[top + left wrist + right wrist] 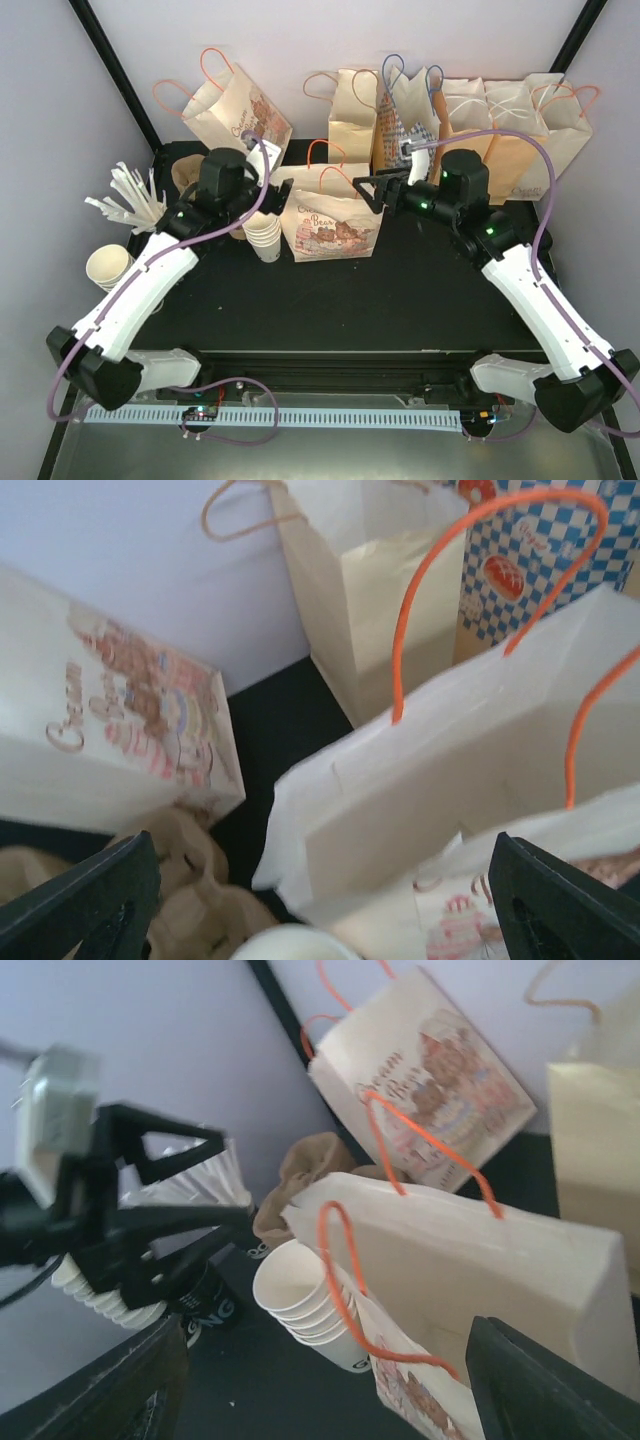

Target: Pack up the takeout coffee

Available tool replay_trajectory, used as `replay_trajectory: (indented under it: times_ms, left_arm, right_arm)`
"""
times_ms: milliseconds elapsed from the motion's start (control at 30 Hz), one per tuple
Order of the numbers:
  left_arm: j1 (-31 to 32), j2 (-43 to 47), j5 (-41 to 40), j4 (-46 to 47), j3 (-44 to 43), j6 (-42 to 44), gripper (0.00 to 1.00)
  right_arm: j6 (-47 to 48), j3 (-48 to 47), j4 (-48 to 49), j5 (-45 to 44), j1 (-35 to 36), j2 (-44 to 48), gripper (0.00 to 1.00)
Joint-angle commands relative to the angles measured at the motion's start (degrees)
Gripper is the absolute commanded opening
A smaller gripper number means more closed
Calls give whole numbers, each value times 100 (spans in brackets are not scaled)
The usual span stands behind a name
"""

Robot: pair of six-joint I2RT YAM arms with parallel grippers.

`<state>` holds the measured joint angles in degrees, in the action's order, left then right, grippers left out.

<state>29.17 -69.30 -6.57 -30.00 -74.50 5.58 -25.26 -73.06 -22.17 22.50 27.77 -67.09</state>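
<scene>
The left arm [150,275] is stretched far across the desk [400,290]. The left fingers [248,205] are spread wide, gripping nothing, above the stacked cups [264,238]. The right arm [530,285] is bent leftward, and the right fingers [368,188] are held wide apart and empty by the printed bag [330,225]. The takeout coffee cannot be made out in any view.

Top external view: mounted high behind both arm bases, facing down and forward over the whole black surface [320,300] to the back wall. It is wide and distant.

Left wrist view: close, angled down between its own gripper fingers [85,900] into the open orange-handled bag [470,780].

Right wrist view: low and close, facing across the surface toward the left arm [60,1210].

All three views share the orange-handled bag and the leaning printed bag [235,108] behind it.
</scene>
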Motion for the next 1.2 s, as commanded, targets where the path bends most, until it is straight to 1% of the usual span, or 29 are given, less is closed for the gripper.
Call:
replay_trajectory:
  times_ms: [0, 33, 133, 167, 300, 367, 433, 467, 500, 633, 767, 833, 900, 967, 1000, 1067, 1100, 1167]
  left_arm:
    - [-57, -448, 299, 598, -671, 879, 92]
    - [-71, -623, 387, 610, -796, 968, 92]
    - [-79, -1047, 663, 603, -1129, 1304, 91]
    - [-86, -1172, 772, 593, -1212, 1438, 89]
    - [-122, -1667, 1090, 492, -1597, 1878, 84]
    - [-138, -1880, 1108, 459, -1775, 1971, 84]
    - [-161, -2051, 1089, 451, -1931, 2051, 84]
    - [-177, -2111, 1088, 476, -1990, 2078, 84]
    - [-185, -2177, 1130, 496, -2028, 2142, 84]
    - [-195, -2448, 1199, 502, -2248, 2332, 83]
    - [-192, -2850, 1206, 179, -2780, 2400, 80]
    - [-194, -3002, 1206, 118, -2904, 2403, 78]
    - [-195, -3074, 1290, 114, -2927, 2460, 74]
    - [-196, -3125, 1376, 120, -2946, 2515, 69]
    - [-193, -3151, 1385, 133, -2966, 2525, 66]
    - [-193, -3205, 1413, 125, -3027, 2546, 58]
    - [-200, -3212, 1425, 138, -3042, 2559, 53]
    - [-194, -3201, 1458, 194, -3058, 2562, 38]
  right_arm:
    - [1328, -31, 620, 559, 202, -39, 79]
    - [1534, -92, 585, 515, 267, -94, 78]
    - [1938, -203, 543, -36, 457, -225, 77]
    - [2027, -201, 569, -122, 472, -264, 77]
    - [2711, -205, 540, -297, 562, -379, 69]
    - [3136, -205, 475, -520, 657, -412, 63]
    - [3465, -184, 456, -644, 668, -418, 50]
    - [3604, -175, 447, -680, 674, -422, 46]
    - [3717, -162, 443, -705, 677, -419, 43]
    - [4015, -158, 380, -782, 680, -457, 37]
    - [4156, -173, 326, -971, 686, -560, 38]
    - [4207, -186, 332, -978, 686, -613, 38]
    - [4242, -212, 336, -910, 686, -671, 36]
    - [4269, -245, 324, -836, 687, -719, 27]
    - [4296, -259, 305, -798, 686, -746, 20]
    - [4404, -279, 229, -693, 687, -749, 5]
    - [4420, -268, 183, -683, 686, -719, 2]
    - [4457, -174, 111, -660, 693, -594, 1]
